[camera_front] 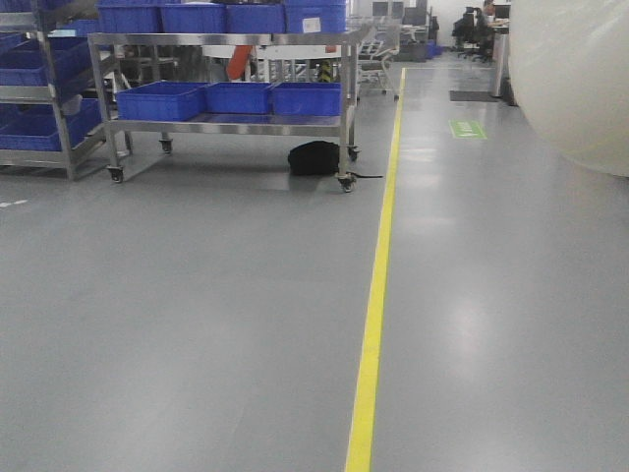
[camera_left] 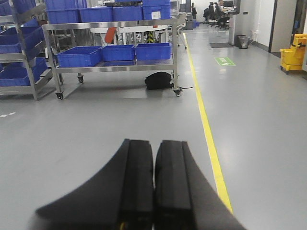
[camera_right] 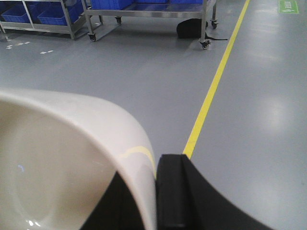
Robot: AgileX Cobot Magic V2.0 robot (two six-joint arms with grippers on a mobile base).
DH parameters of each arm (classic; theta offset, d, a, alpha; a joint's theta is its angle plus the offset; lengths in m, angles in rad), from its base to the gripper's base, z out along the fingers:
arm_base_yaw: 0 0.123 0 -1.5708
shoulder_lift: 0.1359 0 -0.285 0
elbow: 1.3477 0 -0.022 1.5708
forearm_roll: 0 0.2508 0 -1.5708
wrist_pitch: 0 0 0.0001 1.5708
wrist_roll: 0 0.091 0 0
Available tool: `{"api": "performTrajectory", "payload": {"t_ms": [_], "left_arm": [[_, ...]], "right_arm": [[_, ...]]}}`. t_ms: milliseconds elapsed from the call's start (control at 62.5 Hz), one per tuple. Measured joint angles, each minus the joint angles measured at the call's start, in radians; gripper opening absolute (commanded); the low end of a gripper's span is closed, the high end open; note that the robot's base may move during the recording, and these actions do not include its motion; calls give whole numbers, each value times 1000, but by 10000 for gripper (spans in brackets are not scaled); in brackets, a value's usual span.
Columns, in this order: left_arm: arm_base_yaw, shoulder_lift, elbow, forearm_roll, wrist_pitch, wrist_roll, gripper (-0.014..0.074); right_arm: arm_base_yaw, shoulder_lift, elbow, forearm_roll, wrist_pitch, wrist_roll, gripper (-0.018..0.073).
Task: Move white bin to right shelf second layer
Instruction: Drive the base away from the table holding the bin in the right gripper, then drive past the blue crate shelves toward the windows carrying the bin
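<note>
A steel rack [camera_front: 39, 98] loaded with blue crates [camera_front: 162, 100] stands at the far left of a grey factory floor [camera_front: 197, 324]. Beside it is a wheeled steel cart [camera_front: 226, 126] carrying more crates on both levels. A black bag [camera_front: 314, 157] lies on the floor under the cart's right end, just beside a caster. A yellow line [camera_front: 378, 295] runs up the floor past the cart, with a green floor marking [camera_front: 467, 129] to its right and seated workers [camera_front: 482, 25] in the far background.

In the left wrist view, the left gripper [camera_left: 153, 191] hangs over bare floor, its two black fingers [camera_left: 136, 182] pressed together with nothing between them. A yellow mop bucket [camera_left: 291, 53] stands by the right wall.

The white bin [camera_front: 575, 79] fills the upper right corner of the front view, close to the lens. In the right wrist view, the right gripper [camera_right: 154, 191] pinches the bin's rim. The glossy wall runs down between the fingers [camera_right: 172, 191], with the hollow interior to the left and one finger on the outside.
</note>
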State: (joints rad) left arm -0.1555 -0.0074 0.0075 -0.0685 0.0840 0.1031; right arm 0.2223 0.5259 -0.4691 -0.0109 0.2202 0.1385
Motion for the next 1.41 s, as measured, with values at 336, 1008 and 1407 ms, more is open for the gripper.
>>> {"api": "performTrajectory", "payload": {"t_ms": [336, 1008, 1407], "left_arm": [[0, 0, 0, 0, 0, 0, 85], [0, 0, 0, 0, 0, 0, 85], [0, 0, 0, 0, 0, 0, 85]], "right_arm": [[0, 0, 0, 0, 0, 0, 56], [0, 0, 0, 0, 0, -1, 56], [0, 0, 0, 0, 0, -1, 56]]}}
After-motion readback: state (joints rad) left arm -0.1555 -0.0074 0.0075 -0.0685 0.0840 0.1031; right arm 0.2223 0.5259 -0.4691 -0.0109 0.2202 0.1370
